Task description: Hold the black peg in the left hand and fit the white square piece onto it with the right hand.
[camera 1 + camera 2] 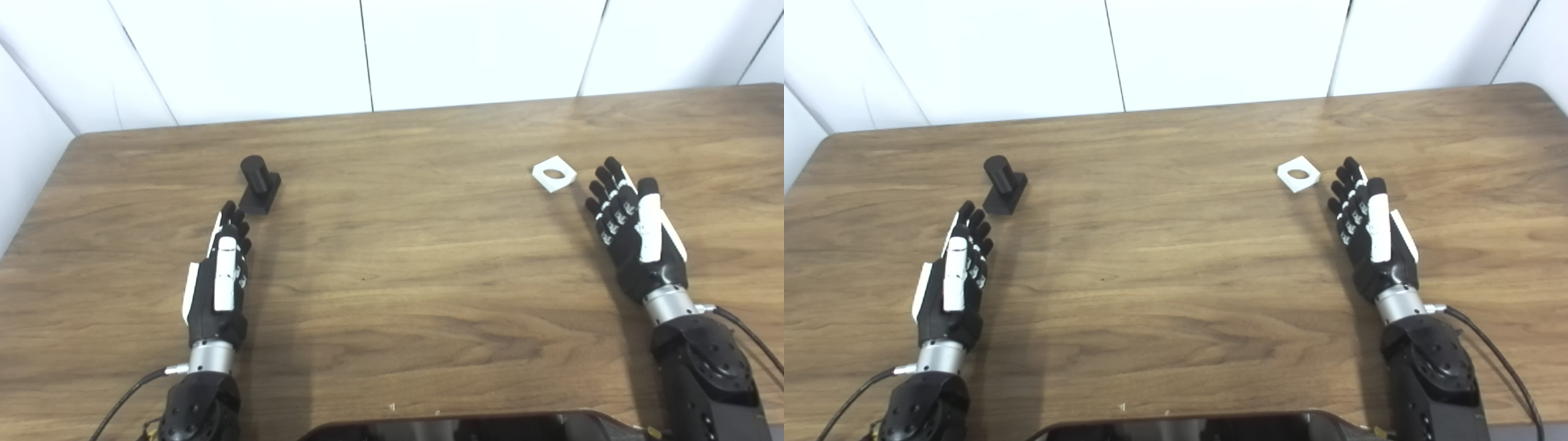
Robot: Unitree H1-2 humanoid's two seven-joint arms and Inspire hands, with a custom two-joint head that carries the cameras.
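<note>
Occlusions: I cannot see either arm above the forearm; both are cut off at the bottom edge, and a dark curved body panel is clipped there too. The peg's far side is hidden from me.
Left hand: my left hand lies low over the wooden table, fingers straight, lightly spread, pointing away from me. It grips nothing. Whether the palm touches the wood I cannot tell.
Left wrist: silver cuff visible, with a cable trailing off toward the left corner.
Black peg: the black peg stands upright on its flat base on the table, just beyond my left fingertips and slightly to their right. I see a narrow gap, no contact.
White square piece: the white square piece lies flat on the table, turned corner-on, its round hole facing up. It sits just beside and left of my right fingertips, apart from them.
Right hand: my right hand is extended, fingers apart and angled up-left toward the piece, holding nothing.
Right wrist: a cable runs off to the right edge.
</note>
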